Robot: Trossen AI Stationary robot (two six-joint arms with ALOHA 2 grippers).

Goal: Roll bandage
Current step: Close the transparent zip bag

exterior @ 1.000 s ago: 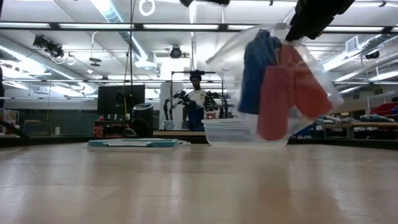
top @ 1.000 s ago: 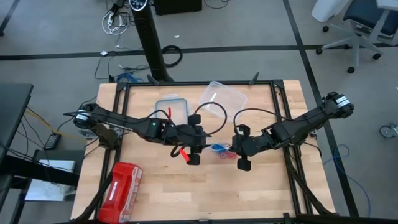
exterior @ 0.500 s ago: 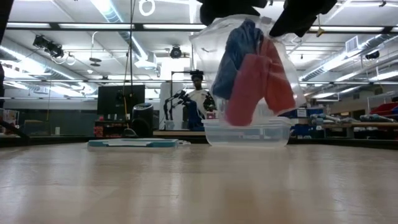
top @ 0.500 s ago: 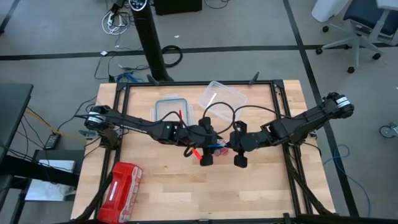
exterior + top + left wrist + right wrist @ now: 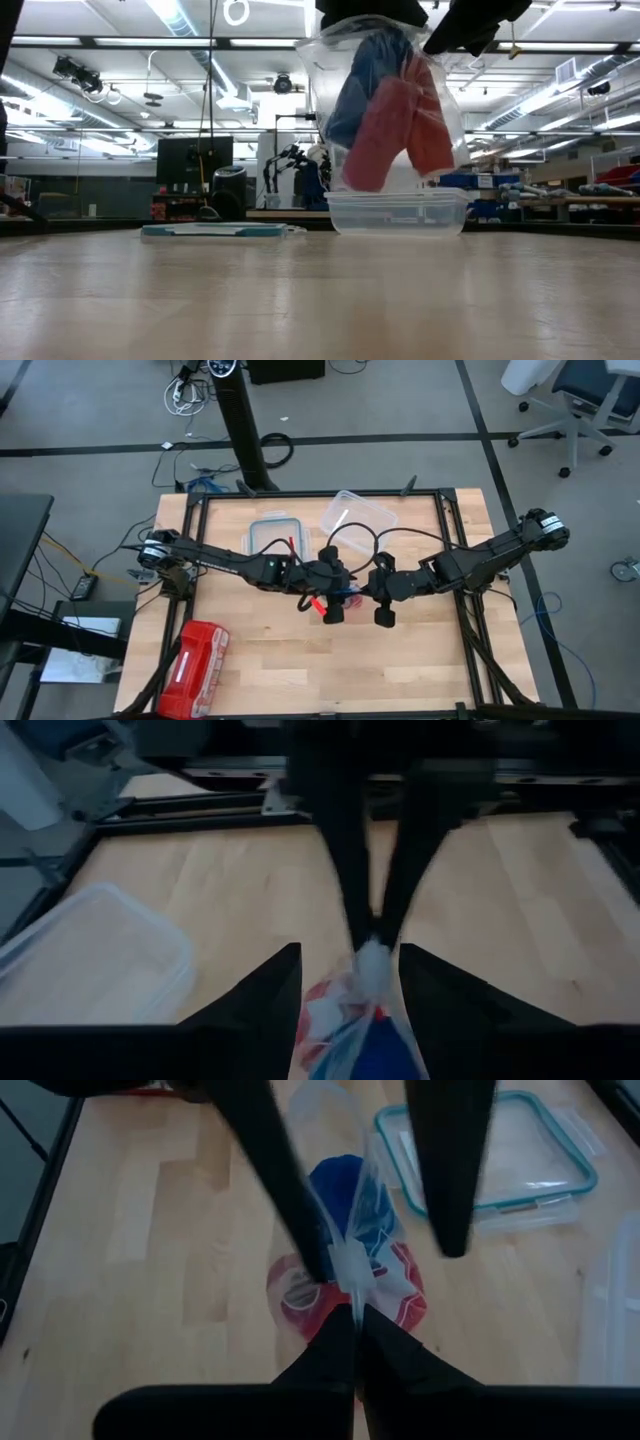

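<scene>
A clear plastic bag (image 5: 385,110) hangs high over the table's middle. Inside it are the blue bandage (image 5: 352,80), seen as a blue roll (image 5: 345,1190) in the right wrist view, and red-pink rolls (image 5: 390,135). My right gripper (image 5: 355,1315), coming from the table's right (image 5: 374,598), is shut on the bag's top. My left gripper (image 5: 350,960), reaching in from the left (image 5: 337,600), is open, and its fingers (image 5: 275,995) stand on either side of the bag's upper part. My right gripper pinches the bag's gathered top edge (image 5: 350,1275) between its two fingers, slanting down from the table's right. The bag hangs below the fingers, lifted clear of the table, with the rolls sagging in its bottom. My left gripper: I cannot tell whether a finger (image 5: 305,1245) touches the bag's top.
A clear plastic box (image 5: 358,515) stands at the table's far middle, and its teal-rimmed lid (image 5: 275,532) lies to its left. A red hard plastic case lies at the near left. A person stands in the room beyond (image 5: 312,175).
My left gripper has gone toward the table's right and a little down, up to the bag, and its fingers now straddle the bag's top. The bag, hanging from my right gripper, has swung toward the left arm.
</scene>
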